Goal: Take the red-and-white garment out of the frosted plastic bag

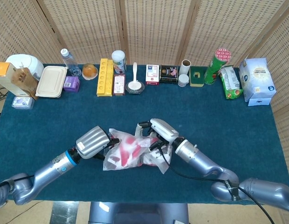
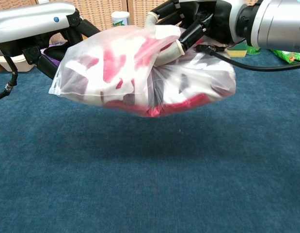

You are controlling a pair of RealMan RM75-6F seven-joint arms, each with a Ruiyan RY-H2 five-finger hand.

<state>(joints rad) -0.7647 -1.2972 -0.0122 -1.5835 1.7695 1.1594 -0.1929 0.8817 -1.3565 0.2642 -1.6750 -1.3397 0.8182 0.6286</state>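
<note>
Your left robot hand (image 2: pixel 48 34) grips the left end of the frosted plastic bag (image 2: pixel 111 73), anchoring it so the contents can be drawn against a fixed hold. The bag hangs clear of the worktop (image 2: pixel 150 184), carried between both hands, which keeps the film free to move. The red-and-white garment (image 2: pixel 116 60) is inside the bag. Your right robot hand (image 2: pixel 188 24) clamps the bag's right upper portion, fingers (image 2: pixel 166 53) pressed into the film.
</note>
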